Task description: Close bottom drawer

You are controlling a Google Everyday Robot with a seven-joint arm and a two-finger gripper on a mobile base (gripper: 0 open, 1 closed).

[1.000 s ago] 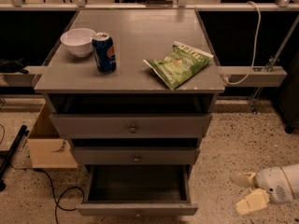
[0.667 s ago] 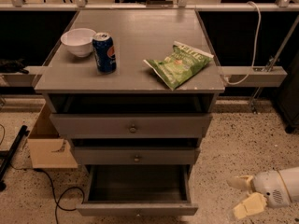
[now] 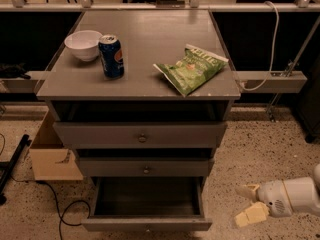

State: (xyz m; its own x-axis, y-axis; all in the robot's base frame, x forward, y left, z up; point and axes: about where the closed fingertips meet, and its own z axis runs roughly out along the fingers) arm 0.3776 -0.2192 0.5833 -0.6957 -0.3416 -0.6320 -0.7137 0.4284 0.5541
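The bottom drawer is sitting pulled well out at the foot of the grey cabinet, toward 6 o'clock, its dark box showing from above. The gripper is hovering at about 4 o'clock, right of the drawer and apart from it, its two cream fingers spread and gripping nothing. A white bowl, a blue soda can and a green chip bag are resting on the cabinet top.
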